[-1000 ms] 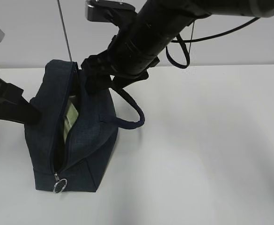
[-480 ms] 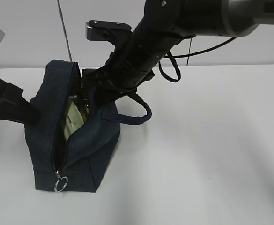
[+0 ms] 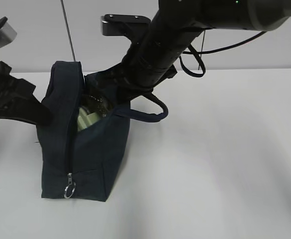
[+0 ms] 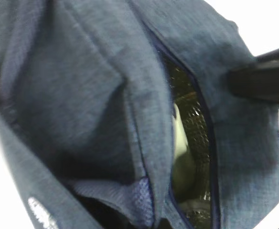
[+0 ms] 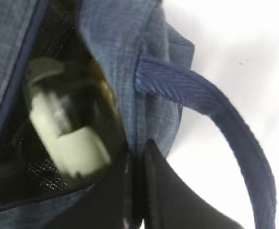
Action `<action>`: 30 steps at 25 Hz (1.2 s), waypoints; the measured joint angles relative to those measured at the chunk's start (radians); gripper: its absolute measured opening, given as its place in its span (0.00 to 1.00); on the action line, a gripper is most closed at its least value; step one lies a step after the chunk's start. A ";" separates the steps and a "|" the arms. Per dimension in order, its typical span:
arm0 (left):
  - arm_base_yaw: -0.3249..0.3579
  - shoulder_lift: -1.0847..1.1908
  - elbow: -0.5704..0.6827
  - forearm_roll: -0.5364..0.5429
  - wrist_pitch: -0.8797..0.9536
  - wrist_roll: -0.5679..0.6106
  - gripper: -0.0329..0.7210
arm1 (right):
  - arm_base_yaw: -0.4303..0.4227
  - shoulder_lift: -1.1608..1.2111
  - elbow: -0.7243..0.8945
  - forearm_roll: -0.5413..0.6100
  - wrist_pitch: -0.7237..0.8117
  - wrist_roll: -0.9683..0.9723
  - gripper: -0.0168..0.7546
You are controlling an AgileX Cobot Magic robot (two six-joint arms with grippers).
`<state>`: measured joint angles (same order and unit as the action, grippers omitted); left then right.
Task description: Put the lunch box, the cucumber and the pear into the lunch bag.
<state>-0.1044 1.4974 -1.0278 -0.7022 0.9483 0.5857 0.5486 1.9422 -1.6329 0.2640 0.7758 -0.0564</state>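
Navy fabric, one item: the lunch bag (image 3: 83, 149) stands upright on the white table (image 3: 220, 159), zipper open along the top, mouth spread wide. One metal ring pull (image 3: 69, 189) hangs at the near lower end of the zipper. One looped strap handle (image 3: 147, 112) juts from the bag's right side.

Right arm: enters from upper right, slanting down and leftward across the middle to the right-hand lip of the bag mouth. The right gripper (image 5: 135, 186) has its two dark fingers pressed close together with the bag's edge fabric pinched between them, as the right wrist view shows.

Left arm: comes in low from the left edge, reaching to the bag's left wall. The left gripper (image 3: 38, 113) meets the fabric there; whether it grips cannot be told, since the left wrist view is mostly filled by cloth and shows only a dark finger at its right edge.

Contents: one lunch box (image 5: 65, 136) lies inside the bag against dark mesh-patterned lining, its pale green lid (image 3: 85, 119) visible through the opening in all three views. A yellowish patch beside it is too blurred to identify. Cucumber and pear cannot be made out
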 joint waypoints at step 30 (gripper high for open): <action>-0.219 0.025 -0.144 0.021 -0.118 -0.046 0.40 | -0.056 -0.377 0.369 -0.032 -0.177 -0.082 0.74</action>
<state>-0.3239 1.5222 -1.1720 -0.6811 0.8301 0.5401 0.4928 1.5652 -1.2638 0.2324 0.5988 -0.1388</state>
